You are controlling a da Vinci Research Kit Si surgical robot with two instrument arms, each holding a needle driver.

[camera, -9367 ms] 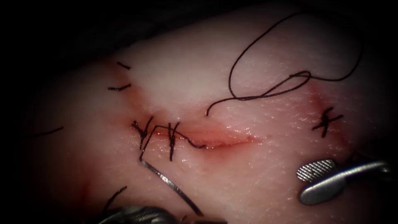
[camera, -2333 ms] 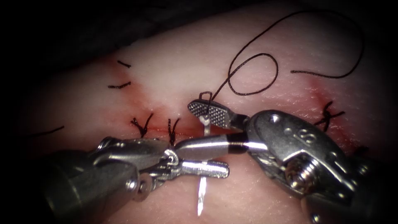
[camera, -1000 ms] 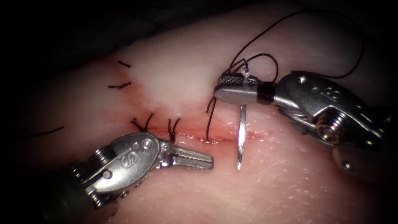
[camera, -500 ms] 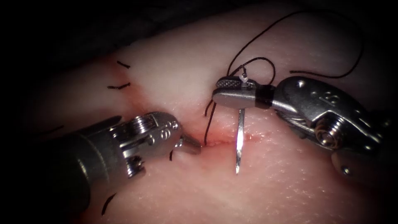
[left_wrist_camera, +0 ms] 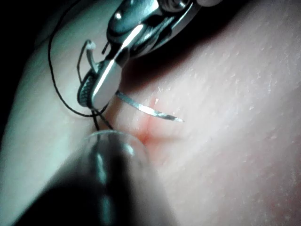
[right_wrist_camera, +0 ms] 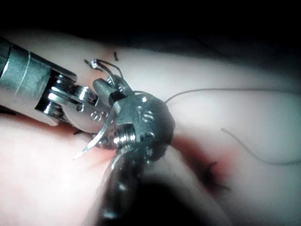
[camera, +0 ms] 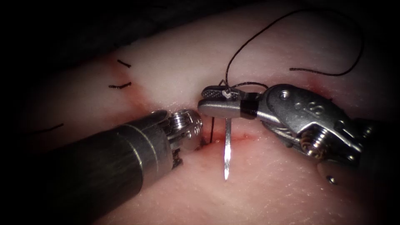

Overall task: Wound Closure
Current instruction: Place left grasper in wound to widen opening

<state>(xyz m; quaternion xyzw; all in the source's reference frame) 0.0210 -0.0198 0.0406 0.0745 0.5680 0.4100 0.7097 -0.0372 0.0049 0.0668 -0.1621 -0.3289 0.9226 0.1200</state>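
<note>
The right tool (camera: 216,100) has its two jaws pressed together on the needle (camera: 226,150), holding it close to the blunt end where the thread (camera: 266,33) is tied on. The needle hangs from those jaws and crosses over the cut (camera: 233,136) in the tissue (camera: 175,66). Its sharp tip is past the cut on the near side and is bare, so the needle is not in the tissue. In the left wrist view the needle (left_wrist_camera: 148,110) curves out from the right tool (left_wrist_camera: 101,87) and its tip hangs above the tissue (left_wrist_camera: 235,117), beside the red spot of the cut (left_wrist_camera: 148,132). In the right wrist view the needle (right_wrist_camera: 96,139) sticks out from under the right tool (right_wrist_camera: 110,89). The thread goes from the blunt end of the needle in a big loop over the tissue on the far side of the cut, and a dark bit of it goes down into the cut just left of the needle. The left tool (camera: 196,129) points its tip at the left end of the cut, very near the needle, and I cannot tell if its jaws are spread or pressed together, or if it holds anything. Two short cut ends of thread (camera: 121,85) lie on the tissue far to the left of the cut
</note>
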